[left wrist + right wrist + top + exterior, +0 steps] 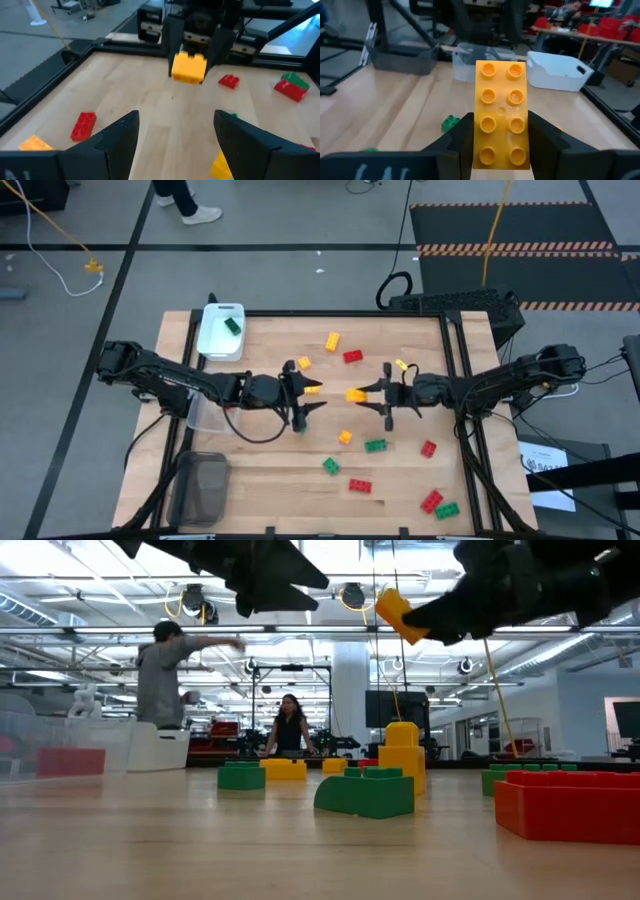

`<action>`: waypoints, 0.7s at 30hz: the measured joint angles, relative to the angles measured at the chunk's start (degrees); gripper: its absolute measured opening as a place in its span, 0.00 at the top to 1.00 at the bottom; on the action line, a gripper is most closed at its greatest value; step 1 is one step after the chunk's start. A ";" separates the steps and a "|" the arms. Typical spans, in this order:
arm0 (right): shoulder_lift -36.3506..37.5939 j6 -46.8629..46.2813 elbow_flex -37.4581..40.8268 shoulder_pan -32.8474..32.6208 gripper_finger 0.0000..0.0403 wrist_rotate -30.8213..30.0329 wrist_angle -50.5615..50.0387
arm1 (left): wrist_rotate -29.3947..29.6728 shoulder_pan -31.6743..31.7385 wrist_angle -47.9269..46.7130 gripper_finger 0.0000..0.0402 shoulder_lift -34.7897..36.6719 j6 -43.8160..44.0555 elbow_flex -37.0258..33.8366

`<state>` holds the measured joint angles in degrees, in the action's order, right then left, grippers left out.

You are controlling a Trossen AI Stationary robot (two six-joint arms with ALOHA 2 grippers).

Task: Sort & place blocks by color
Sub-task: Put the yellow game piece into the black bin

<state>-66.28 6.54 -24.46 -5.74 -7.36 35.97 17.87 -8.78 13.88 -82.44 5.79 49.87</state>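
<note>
My right gripper (372, 393) hovers over the table's middle, shut on an orange two-by-four block (356, 394). My left gripper (303, 393) faces it from the left, open and holding nothing; its wrist view shows the held orange block (188, 67) ahead between the open fingers (120, 137). In the low view the orange block (398, 612) hangs high above the tabletop. Red, green and yellow blocks lie scattered on the wood, such as a green one (375, 445) and a red one (352, 356). One green block (233, 326) lies in the white tray (212, 340). My right gripper pinches the orange block by its two long sides, at its rear half (501, 145), between the two fingers (462, 135). The fingers come level from the table's right and lie along the block. Its studs face up, its front half juts past the fingertips, and it is lifted clear.
A clear tray (203, 415) and a dark tray (203, 485) sit along the table's left side, below the white one. More blocks lie near the right near corner, red (431, 501) and green (446, 510). People stand in the room beyond (165, 670).
</note>
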 joint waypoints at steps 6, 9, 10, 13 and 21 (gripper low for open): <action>0.02 4.26 -5.02 0.00 0.70 0.07 -3.00 | -4.32 0.02 2.67 0.32 -0.93 -1.56 0.02; -0.32 4.84 -6.34 0.00 0.70 0.07 -3.09 | -4.66 0.02 4.48 0.29 -1.77 -3.64 0.05; -0.70 4.84 -6.64 0.00 0.70 0.13 -3.09 | -4.80 0.03 5.14 0.28 -1.84 -4.25 0.02; -2.06 4.88 -6.97 -0.15 0.70 0.13 -3.32 | -4.81 0.25 7.51 0.26 -1.97 -4.66 0.11; -6.22 5.06 -7.31 -0.74 0.70 1.24 0.69 | -4.78 1.46 7.58 0.21 -3.66 -4.12 0.05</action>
<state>-72.50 11.60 -31.77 -6.48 -6.12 36.66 13.09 -7.31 21.46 -86.10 1.67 49.92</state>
